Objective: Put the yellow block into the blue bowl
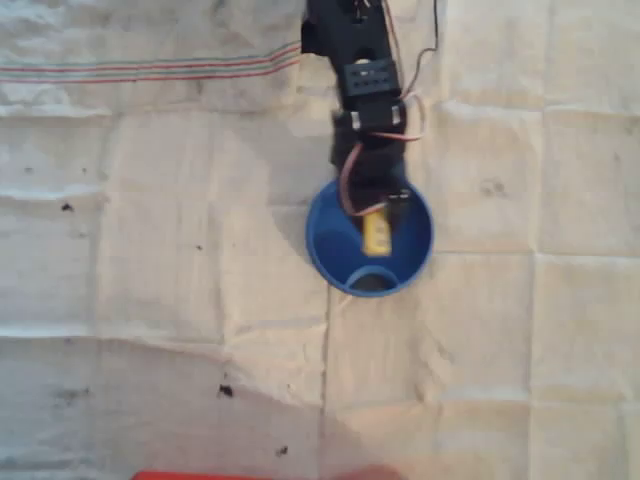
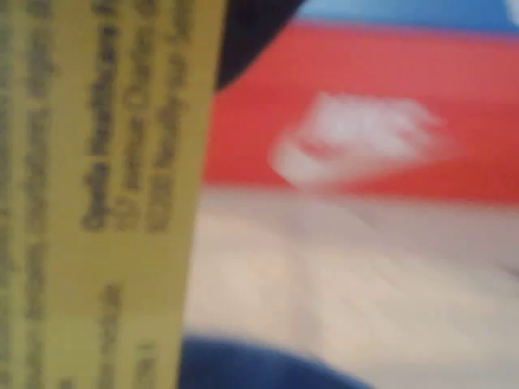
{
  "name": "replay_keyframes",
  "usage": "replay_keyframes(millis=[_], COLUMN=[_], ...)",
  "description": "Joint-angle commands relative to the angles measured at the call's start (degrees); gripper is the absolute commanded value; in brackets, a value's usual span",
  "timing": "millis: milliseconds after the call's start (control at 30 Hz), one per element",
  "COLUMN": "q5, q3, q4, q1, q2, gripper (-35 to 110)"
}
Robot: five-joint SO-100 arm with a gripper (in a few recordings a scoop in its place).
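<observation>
In the overhead view, the black robot arm [image 1: 365, 85] reaches down over the round deep-blue plastic bowl [image 1: 322, 245], which sits on a creased pale cloth [image 1: 150, 250]. The small bright yellow rectangular block [image 1: 376, 233] is held over the bowl, in the gripper's jaws. The jaws grip it. In the wrist view the block [image 2: 97, 194] looms blurred beside the bowl's rim [image 2: 259, 369].

Soft warm overhead light, grainy, wrist view heavily blurred, close-up unfocused

blue bowl [image 1: 418, 262] on creased cloth [image 1: 160, 250]
</observation>
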Motion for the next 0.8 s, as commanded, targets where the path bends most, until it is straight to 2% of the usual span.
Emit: replay_keyframes(millis=[0,133,400,633,767], q5=[0.4,0.4,0.5,1.1,1.8], q3=[-5.0,-1.5,0.9,1.5,1.8], q4=[0.9,0.4,-1.4,-0.7,-0.5], q1=[0.4,-0.1,-0.2,-1.8,-6.8], q2=[5.9,6.0,6.9,12.6,19.1], gripper=[0,3,16,14,5])
